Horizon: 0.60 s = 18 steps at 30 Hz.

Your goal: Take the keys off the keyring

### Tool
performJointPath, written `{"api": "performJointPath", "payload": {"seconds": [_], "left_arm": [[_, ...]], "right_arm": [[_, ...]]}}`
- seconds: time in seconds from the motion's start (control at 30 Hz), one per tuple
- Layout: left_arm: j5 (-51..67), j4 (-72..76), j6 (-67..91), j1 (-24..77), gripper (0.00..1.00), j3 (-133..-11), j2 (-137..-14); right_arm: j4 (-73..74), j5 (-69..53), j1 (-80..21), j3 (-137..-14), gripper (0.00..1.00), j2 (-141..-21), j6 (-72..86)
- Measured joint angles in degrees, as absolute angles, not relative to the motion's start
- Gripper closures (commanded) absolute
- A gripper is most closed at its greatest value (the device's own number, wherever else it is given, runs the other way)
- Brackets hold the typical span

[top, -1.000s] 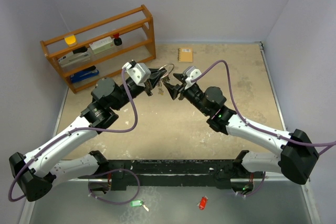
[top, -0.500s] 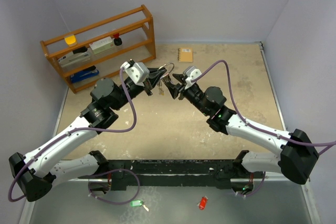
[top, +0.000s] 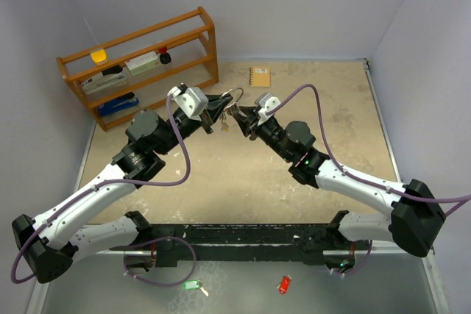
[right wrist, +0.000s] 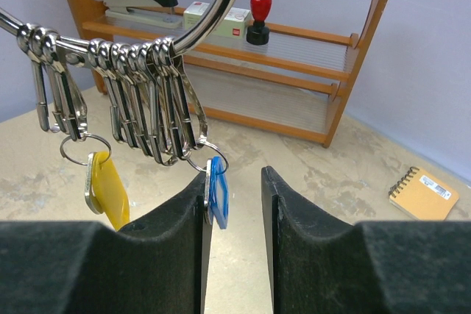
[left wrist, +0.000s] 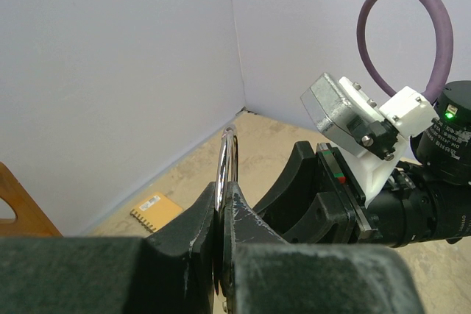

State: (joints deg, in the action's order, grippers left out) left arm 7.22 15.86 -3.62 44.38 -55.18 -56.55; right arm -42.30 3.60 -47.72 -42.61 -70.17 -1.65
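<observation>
Now the right gripper (right wrist: 234, 182) has narrowed its jaws, but they are apart, with the blue key (right wrist: 218, 193) against one finger. The notebook (right wrist: 423, 193) label is too small to read. The left gripper (left wrist: 223, 207) is clamped on the keyring (left wrist: 223, 167), up in front of the wooden rack (right wrist: 353, 56).

Top camera looks down on the whole bench (top: 331, 108); both wrist cameras, close-up, face each other, sharing the keyring (left wrist: 222, 163).

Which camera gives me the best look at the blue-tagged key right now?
Right wrist. The blue-tagged key hangs close up from the keyring, between the right fingers, beside the yellow-tagged key. Top external shows only a tiny bunch, colours unreadable; left wrist shows the keyring edge-on, no tag.
</observation>
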Motion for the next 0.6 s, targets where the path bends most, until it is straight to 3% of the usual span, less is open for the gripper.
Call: {"api": "performJointPath", "payload": {"seconds": [0.17, 0.33, 0.6], "left_arm": [[6.79, 16.36, -3.62, 44.38, 1.0, -55.18, -56.55], [4.49, 16.64, -3.6, 44.38, 1.0, -55.16, -56.55], [-1.8, 14.46, -4.1, 44.38, 0.86, -55.05, -56.58]], "right_arm": [[-42.3, 3.7, -47.72, -42.61, 1.0, -70.15, -1.76], [-41.34, 4.01, -47.72, -42.7, 1.0, -69.65, -1.91], [-27.03, 8.78, -47.72, -48.56, 1.0, -65.84, -4.1]]}}
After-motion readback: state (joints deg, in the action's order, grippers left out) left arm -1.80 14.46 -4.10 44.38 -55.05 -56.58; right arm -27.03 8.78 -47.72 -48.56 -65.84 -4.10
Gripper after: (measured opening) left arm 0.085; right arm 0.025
